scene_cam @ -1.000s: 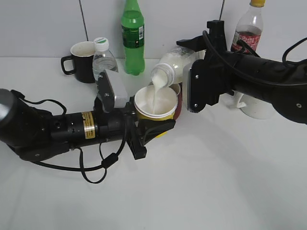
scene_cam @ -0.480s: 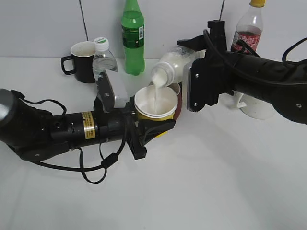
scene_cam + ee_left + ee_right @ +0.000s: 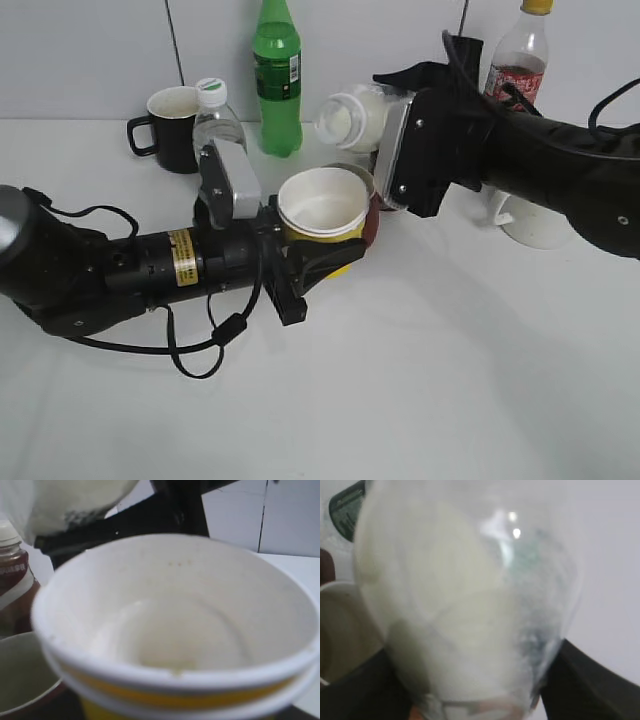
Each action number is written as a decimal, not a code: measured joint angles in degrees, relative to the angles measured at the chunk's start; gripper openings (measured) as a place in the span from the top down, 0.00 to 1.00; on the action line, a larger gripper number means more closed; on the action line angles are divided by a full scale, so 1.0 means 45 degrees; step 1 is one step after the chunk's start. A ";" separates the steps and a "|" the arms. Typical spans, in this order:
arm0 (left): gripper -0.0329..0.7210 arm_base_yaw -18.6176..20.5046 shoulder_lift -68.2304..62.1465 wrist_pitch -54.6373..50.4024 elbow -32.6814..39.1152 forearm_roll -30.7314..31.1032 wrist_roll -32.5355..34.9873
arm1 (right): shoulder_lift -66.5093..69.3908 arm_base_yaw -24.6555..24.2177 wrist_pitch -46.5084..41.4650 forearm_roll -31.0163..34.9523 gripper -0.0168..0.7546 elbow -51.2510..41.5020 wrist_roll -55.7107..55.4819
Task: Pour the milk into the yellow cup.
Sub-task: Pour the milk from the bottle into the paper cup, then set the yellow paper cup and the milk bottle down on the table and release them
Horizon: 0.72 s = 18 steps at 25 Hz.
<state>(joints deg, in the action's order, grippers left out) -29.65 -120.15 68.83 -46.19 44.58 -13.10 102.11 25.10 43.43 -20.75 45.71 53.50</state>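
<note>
My left gripper (image 3: 318,262) is shut on the yellow cup (image 3: 322,212) and holds it off the table at the middle. The cup fills the left wrist view (image 3: 175,645), with white milk in its bottom. My right gripper (image 3: 400,140) is shut on the milk bottle (image 3: 358,112) and holds it tilted, mouth to the left, above and behind the cup. No stream falls from the mouth. The bottle fills the right wrist view (image 3: 465,610), partly white inside.
A red-brown mug (image 3: 367,200) sits right behind the yellow cup. At the back stand a black mug (image 3: 170,128), a water bottle (image 3: 215,125), a green soda bottle (image 3: 277,80) and a brown-drink bottle (image 3: 520,55). A white mug (image 3: 535,225) is at the right.
The milk stream has stopped. My right gripper has raised the bottle and tipped its mouth up, away from the cup. The left gripper has lifted the cup slightly.
</note>
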 joint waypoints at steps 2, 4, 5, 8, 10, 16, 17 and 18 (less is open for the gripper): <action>0.51 0.0000 0.0000 0.0000 0.0000 -0.0211 0.0000 | 0.0000 0.0000 0.0238 0.0000 0.35 0.0000 -0.1135; 0.51 0.0112 0.0000 0.0000 0.0000 -0.0314 0.0000 | 0.0000 0.0000 0.0355 0.0169 0.35 0.0000 -0.2178; 0.51 0.0209 0.0000 0.0000 0.0000 -0.0326 0.0000 | 0.0000 0.0000 0.0389 0.0300 0.35 0.0000 -0.2685; 0.51 0.0672 0.0070 0.0000 0.0177 -0.0342 0.0000 | 0.0000 0.0000 0.0417 0.0990 0.35 0.0000 -0.4077; 0.51 0.1027 0.0250 0.0000 0.0454 -0.0374 0.0000 | 0.0000 0.0000 0.0417 0.1480 0.35 0.0000 -0.5199; 0.51 0.2568 0.1381 0.0000 0.1845 -0.0828 0.0000 | 0.0000 -0.0013 0.0720 0.2399 0.35 -0.0471 -0.8963; 0.51 0.2822 0.1508 0.0012 0.2056 -0.0950 0.0000 | 0.0000 -0.0059 0.0926 0.2532 0.35 -0.0660 -0.9507; 0.51 0.2905 0.1540 0.0012 0.2117 -0.0968 0.0000 | 0.0000 -0.0107 0.1197 0.2625 0.35 -0.0931 -1.0011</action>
<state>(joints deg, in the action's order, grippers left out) -16.57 -113.22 68.89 -36.66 40.23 -13.10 102.11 24.62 48.82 -8.93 41.52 8.45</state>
